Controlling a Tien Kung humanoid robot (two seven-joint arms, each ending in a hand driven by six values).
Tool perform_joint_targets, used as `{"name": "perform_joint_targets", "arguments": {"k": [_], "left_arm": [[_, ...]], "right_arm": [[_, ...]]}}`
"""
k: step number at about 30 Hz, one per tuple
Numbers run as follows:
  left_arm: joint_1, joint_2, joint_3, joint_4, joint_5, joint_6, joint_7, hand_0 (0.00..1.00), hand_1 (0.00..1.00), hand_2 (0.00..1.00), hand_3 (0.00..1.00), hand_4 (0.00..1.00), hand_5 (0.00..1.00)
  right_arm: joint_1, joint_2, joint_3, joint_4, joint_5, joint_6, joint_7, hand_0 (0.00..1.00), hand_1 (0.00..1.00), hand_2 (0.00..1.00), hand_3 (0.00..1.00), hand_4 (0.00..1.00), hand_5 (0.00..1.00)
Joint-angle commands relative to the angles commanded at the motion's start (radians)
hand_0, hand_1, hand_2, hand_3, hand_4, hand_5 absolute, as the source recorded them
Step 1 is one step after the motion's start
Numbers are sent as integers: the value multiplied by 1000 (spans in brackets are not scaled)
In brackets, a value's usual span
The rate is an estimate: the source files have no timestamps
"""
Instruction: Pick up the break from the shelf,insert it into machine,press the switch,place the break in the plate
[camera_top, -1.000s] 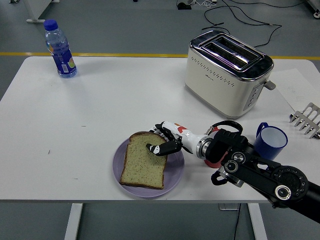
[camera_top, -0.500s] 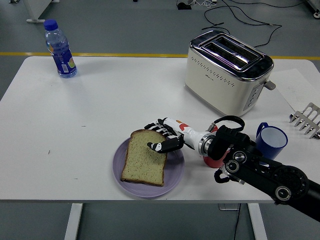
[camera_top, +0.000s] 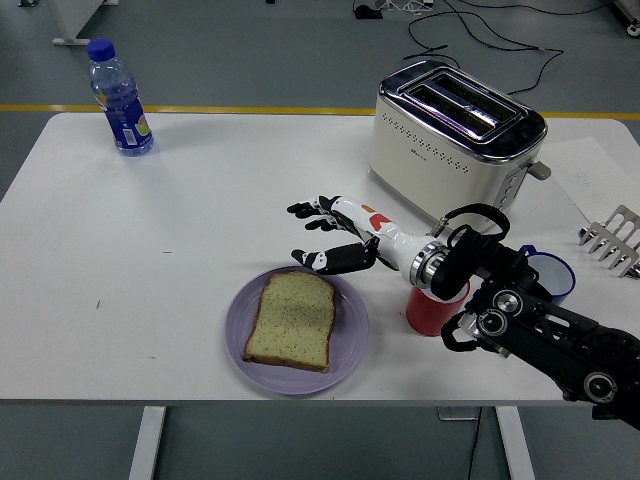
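A slice of bread (camera_top: 290, 322) lies flat on the purple plate (camera_top: 350, 345) near the table's front edge. My right hand (camera_top: 322, 234) hovers just behind and above the plate, fingers spread, holding nothing and clear of the bread. The cream and chrome toaster (camera_top: 455, 143) stands at the back right with its slots empty. A metal rack (camera_top: 612, 240), the shelf, shows at the right edge. The left arm is out of view.
A red cup (camera_top: 432, 310) stands under my right forearm, right of the plate. A blue mug (camera_top: 552, 274) is behind the arm. A water bottle (camera_top: 119, 98) stands at the back left. A sheet of paper (camera_top: 600, 180) lies at the right.
My right hand let go of the bread, opened and lifted back away from the plate. The bread stays on the plate, shifted slightly. The red cup has come more fully into view.
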Motion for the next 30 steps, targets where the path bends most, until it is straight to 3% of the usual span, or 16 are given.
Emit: {"name": "perform_joint_targets", "arguments": {"k": [3, 5, 6, 9, 14, 18, 21, 30], "left_arm": [[1, 0, -1, 0, 2, 0, 0, 654, 594, 598, 603, 328, 949], [1, 1, -2, 0, 2, -1, 0, 654, 594, 598, 603, 328, 949], [1, 1, -1, 0, 1, -1, -1, 653, 591, 598, 603, 328, 949], [0, 1, 1, 0, -3, -1, -1, 653, 591, 598, 603, 328, 949], [-1, 2, 3, 0, -8, 0, -1, 653, 591, 598, 604, 328, 949], [-2, 2, 3, 0, -8, 0, -1, 653, 591, 597, 602, 328, 949], [-1, 2, 2, 0, -8, 0, -1, 653, 591, 597, 602, 328, 949], [-3, 2, 2, 0, -9, 1, -1, 653, 591, 595, 602, 328, 949]], "right_arm": [[-6, -18, 37, 45, 87, 26, 61, 851, 791, 812, 784, 706, 157], [-10, -37, 86, 94, 170, 70, 127, 851, 791, 812, 784, 706, 157], [-11, -42, 97, 104, 214, 80, 145, 733, 684, 671, 635, 565, 189], [-21, -66, 176, 162, 334, 127, 218, 733, 684, 671, 635, 565, 189], [-41, -99, 328, 204, 539, 98, 374, 721, 683, 679, 631, 563, 206], [-54, -124, 435, 165, 691, 50, 464, 743, 697, 713, 658, 568, 221], [-63, -136, 495, 135, 792, 27, 488, 743, 697, 713, 658, 568, 221], [-126, -170, 686, -104, 926, -25, 508, 789, 719, 748, 691, 547, 271]]}}
